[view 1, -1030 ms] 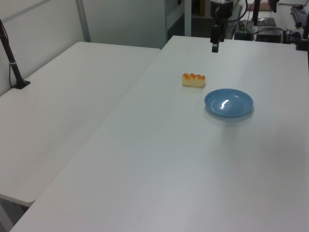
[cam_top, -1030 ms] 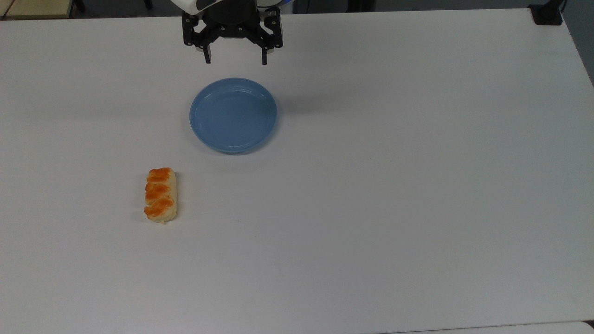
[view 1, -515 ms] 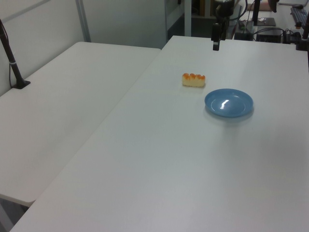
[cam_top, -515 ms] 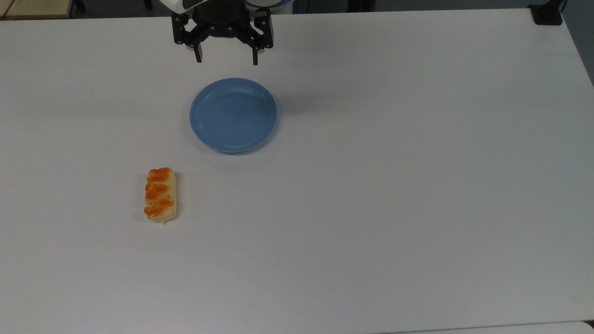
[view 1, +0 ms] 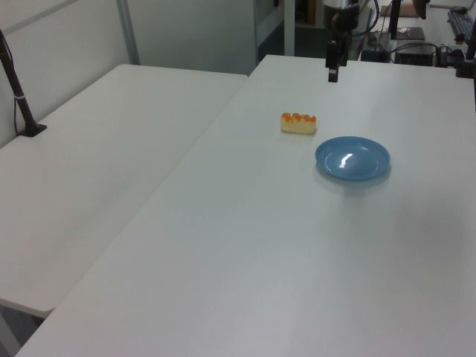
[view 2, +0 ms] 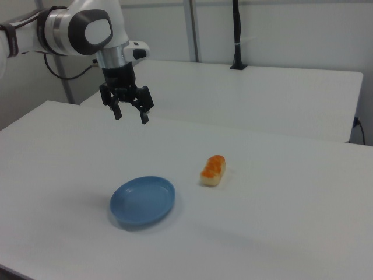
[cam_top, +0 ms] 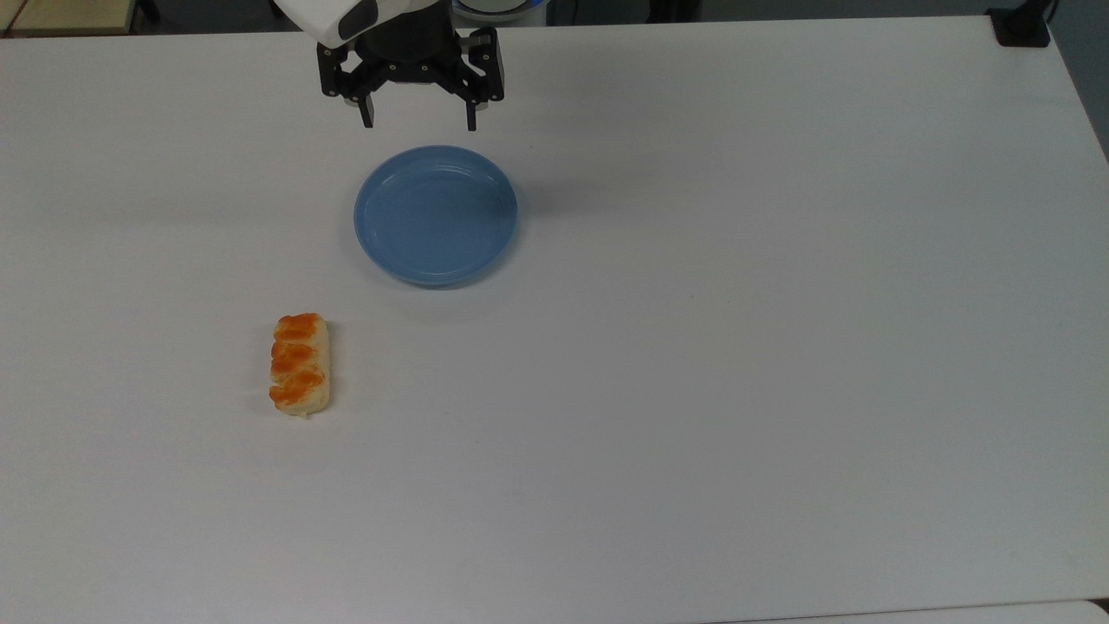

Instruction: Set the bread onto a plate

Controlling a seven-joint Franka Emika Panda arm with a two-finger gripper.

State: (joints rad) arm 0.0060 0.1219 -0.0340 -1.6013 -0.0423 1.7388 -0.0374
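tool (cam_top: 418, 125): released, fingers spread wide, gripping nothing; hangs in the air just past the plate's far rim in the top view, also seen at (view 2: 130, 117) and (view 1: 332, 75)
bread (cam_top: 300, 363): lying flat on the tabletop, glazed bumps up, well apart from the tool; also (view 2: 213, 170), (view 1: 298, 123)
plate (cam_top: 435, 216): blue, upright on the tabletop, nothing on it; near the bread but not touching; also (view 2: 143, 202), (view 1: 352, 158)
tabletop (cam_top: 780, 347): white, carries bread and plate

one bread (cam_top: 300, 363), one plate (cam_top: 435, 215), one end effector (cam_top: 419, 126), two tables (view 1: 97, 156)
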